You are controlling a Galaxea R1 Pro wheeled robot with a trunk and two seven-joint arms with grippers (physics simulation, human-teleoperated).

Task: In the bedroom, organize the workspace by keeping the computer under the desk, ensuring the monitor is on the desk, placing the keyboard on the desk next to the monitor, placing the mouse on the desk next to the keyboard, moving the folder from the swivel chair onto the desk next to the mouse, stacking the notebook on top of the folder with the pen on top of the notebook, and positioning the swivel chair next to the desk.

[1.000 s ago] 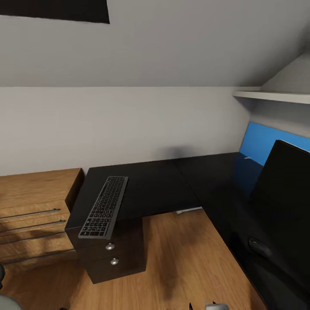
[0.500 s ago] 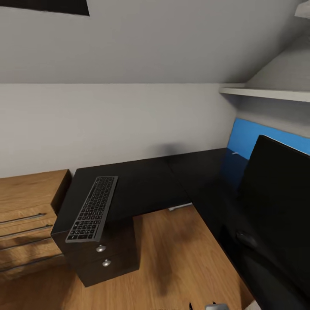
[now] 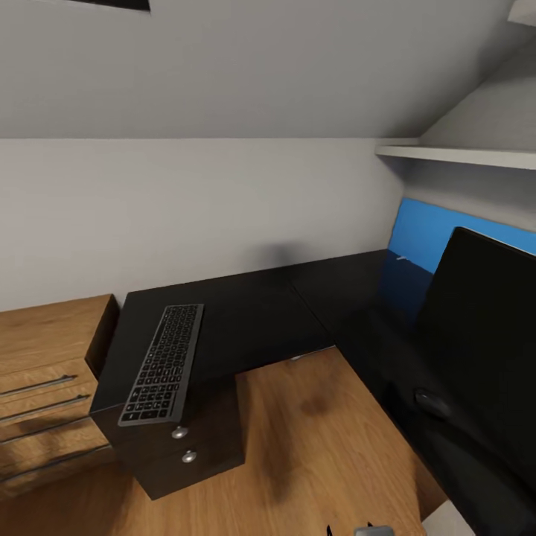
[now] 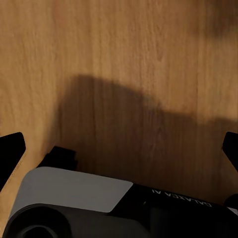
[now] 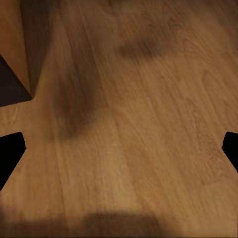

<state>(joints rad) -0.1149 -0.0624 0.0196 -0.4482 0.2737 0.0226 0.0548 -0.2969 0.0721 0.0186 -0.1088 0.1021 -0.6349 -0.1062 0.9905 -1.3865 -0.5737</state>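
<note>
I see the keyboard (image 3: 161,363) on the desk (image 3: 253,316), over its drawer unit, well apart from the monitor (image 3: 480,320). Probably the mouse (image 3: 432,403) beside the monitor. Left gripper (image 4: 119,151) and right gripper (image 5: 119,148) are spread, empty, over the floor (image 5: 148,124).

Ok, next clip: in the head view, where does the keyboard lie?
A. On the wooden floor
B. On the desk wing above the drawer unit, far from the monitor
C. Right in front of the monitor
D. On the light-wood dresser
B: the keyboard lies lengthwise on the desk wing above the drawer unit, while the monitor stands on the other wing, at the head view's right.
</note>
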